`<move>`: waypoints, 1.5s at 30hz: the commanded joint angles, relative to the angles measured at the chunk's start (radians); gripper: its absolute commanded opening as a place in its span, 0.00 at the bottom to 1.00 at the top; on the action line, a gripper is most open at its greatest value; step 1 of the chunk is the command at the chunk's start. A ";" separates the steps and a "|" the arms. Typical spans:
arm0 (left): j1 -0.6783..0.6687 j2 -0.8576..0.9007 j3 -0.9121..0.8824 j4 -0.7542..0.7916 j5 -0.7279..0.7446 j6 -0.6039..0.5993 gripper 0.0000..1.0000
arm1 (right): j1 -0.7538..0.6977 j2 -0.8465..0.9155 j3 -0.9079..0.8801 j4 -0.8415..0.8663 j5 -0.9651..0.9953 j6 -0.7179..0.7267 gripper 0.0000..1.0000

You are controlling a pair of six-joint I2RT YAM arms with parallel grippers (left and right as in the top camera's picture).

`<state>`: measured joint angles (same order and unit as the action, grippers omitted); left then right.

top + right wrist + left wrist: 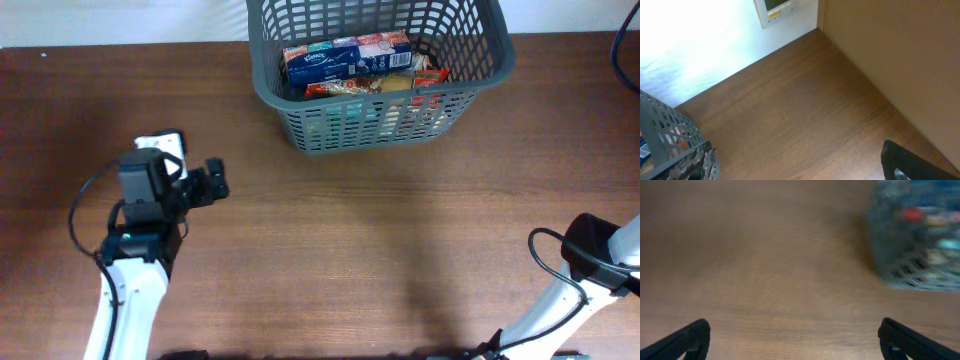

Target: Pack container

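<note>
My left arm [135,265] stood over the left part of the brown wooden worktop [350,250], well apart from everything else. My left end effector [214,183] pointed down and toward the far edge of the worktop. In the left wrist view its two dark fingers [690,337] were spread wide at the bottom corners, with only bare wood between them, so it pinched nothing. Further right, at the far edge of the worktop, sat the dark grey basket [370,125], upright, with slotted sides and a thick rim. My left wrist camera caught it only as a blur at the upper right. Inside it a blue box [345,58] lay along the far side, and red-and-orange packets [352,88] lay just in front of the box, touching it. I could not make out what lay lower down behind the front wall. At the far right, my right arm [600,262] stood near the worktop's front corner, well apart from the basket. Of my right end effector [901,164] two dark fingers showed, spread wide at the bottom corners of the right wrist view.
</note>
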<state>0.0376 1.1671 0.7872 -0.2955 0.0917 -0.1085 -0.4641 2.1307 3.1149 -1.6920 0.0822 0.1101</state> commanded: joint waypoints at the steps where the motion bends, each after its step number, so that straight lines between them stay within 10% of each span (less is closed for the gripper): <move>1: -0.049 -0.070 -0.002 0.012 0.017 0.189 0.99 | -0.001 0.002 -0.003 -0.006 0.005 0.011 0.99; 16: -0.077 -0.447 -0.454 0.370 0.070 0.226 0.99 | -0.001 0.002 -0.003 -0.006 0.005 0.011 0.99; 45: -0.077 -0.976 -0.601 0.238 0.023 0.230 0.99 | -0.001 0.002 -0.003 -0.006 0.005 0.011 0.99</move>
<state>-0.0376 0.2504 0.2317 -0.0692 0.1295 0.1062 -0.4641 2.1307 3.1149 -1.6920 0.0822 0.1101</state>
